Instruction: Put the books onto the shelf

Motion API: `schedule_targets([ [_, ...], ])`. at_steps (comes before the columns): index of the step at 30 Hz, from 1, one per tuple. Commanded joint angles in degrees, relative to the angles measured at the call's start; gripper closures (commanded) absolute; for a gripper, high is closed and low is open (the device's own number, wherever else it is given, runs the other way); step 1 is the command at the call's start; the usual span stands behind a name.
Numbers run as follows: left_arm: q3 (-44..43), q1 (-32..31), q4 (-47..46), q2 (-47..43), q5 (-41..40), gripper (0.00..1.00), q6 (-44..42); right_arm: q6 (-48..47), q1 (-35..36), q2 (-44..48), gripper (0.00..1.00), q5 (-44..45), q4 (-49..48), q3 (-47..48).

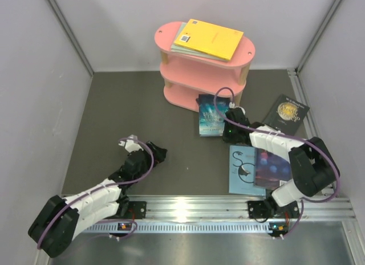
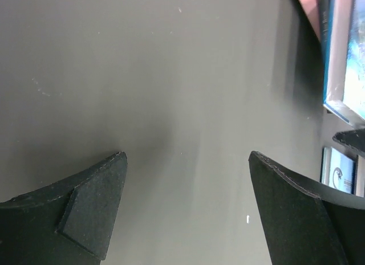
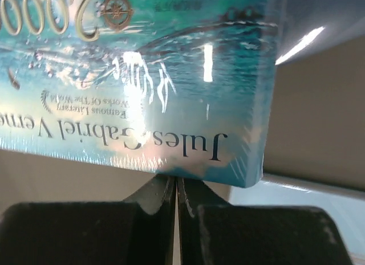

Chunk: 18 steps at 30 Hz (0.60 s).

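On the dark table (image 1: 131, 111), against the near side of the shelf (image 1: 166, 36):

- Teal book (image 1: 210, 119). Its long axis runs from near to far. The far short end meets the shelf's lowest board and the near end points back toward the arm bases. Whether it lies flat or leans cannot be told. In the right wrist view its cover (image 3: 142, 77) faces the camera with the author's line upside down and the glossy wrap glinting.
- Right gripper (image 1: 229, 119). It sits at the teal book's near short edge. Its fingers (image 3: 142, 219) are clenched together with only a hairline between them, and the tips are at the book's lower edge. Whether any of the cover is pinched cannot be told.
- Left gripper (image 1: 159, 154). It is well apart from every book, low over bare table, with its fingers (image 2: 91, 202) spread wide and nothing between them.
- Yellow book (image 1: 215, 38). It lies flat on the shelf's top board, long axis along the board and slightly skewed.
- Pale grey-green book (image 1: 178, 43). It lies under the yellow one, showing at its left.
- Black book with gold emblem (image 1: 285, 114). It lies flat, right of the shelf, its long axis on a diagonal.
- Light blue book (image 1: 242, 168). It lies flat near the right arm's base, long axis near to far.
- Purple book (image 1: 272, 167). It lies just beside the light blue book, partly under the arm.
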<state>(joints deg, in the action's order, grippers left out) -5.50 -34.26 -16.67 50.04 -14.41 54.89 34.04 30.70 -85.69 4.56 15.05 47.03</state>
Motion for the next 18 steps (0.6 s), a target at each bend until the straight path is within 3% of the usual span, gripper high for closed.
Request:
schedule_targets([
  [1, 4.44, -0.19, -8.11, 0.59, -1.93, 0.06, -1.28, -3.97, -4.58, -1.58, 1.00, 2.74, -1.34, 4.03],
  [11, 4.53, -0.11, -10.40, 4.53, -2.90, 0.05, -1.10, -8.03, -12.68, -2.64, 1.00, 3.09, 0.68, 6.06],
  [18, 3.65, -0.19, -11.37, 7.17, -2.72, 0.05, -1.19, -4.96, -11.37, 0.61, 1.00, -6.65, -2.65, 1.94],
])
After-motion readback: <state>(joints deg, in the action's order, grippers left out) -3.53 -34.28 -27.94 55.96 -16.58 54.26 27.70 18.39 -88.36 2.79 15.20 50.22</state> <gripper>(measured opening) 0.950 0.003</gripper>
